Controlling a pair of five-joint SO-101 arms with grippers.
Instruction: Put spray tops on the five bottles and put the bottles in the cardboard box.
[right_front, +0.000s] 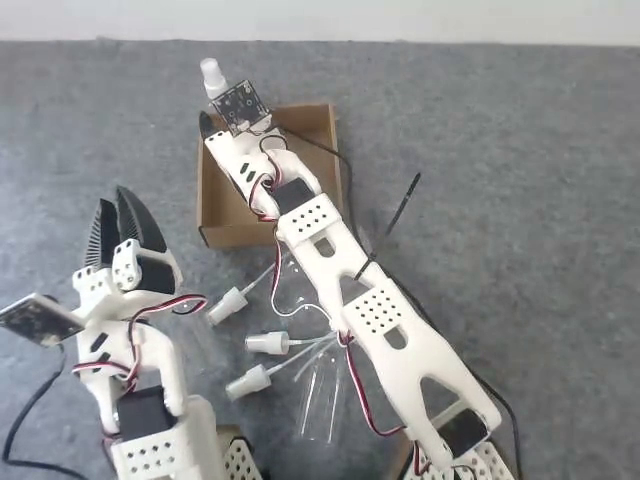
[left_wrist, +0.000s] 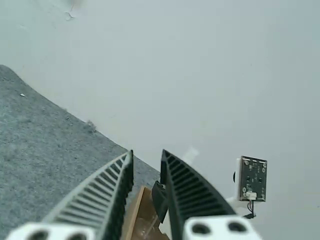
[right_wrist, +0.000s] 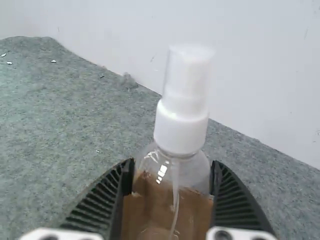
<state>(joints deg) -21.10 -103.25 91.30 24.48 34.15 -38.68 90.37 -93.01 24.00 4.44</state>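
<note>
One bottle (right_wrist: 172, 181) is shown capped w/ a white spray top (right_wrist: 182, 107) and pinched by its clear body between the jaws of the right gripper (right_wrist: 172, 166). It is held at the far left corner of the box (right_front: 322, 130) and is not yet released. Its long axis is set across the fingers. The top end is pointed upward; how steeply it is tilted cannot be told. Brown card is seen through the clear body in the right wrist view, so the base is judged to be over the box.

Whether other bottles are already inside cannot be told, as much of the box floor is covered by the arm. Three loose tops (right_front: 268, 343), dip tubes attached, are seen lying on the table (right_front: 520, 150) near the box's front wall. Beside them are what are taken for clear bottles (right_front: 320, 395), too faint to be counted. At least three cappings and boxings are thus judged outstanding, approx. the larger part of the job.

The left gripper (right_front: 115, 198) is held off to the side, well apart from the box, jaws parted by a narrow gap w/ nothing between them.
</note>
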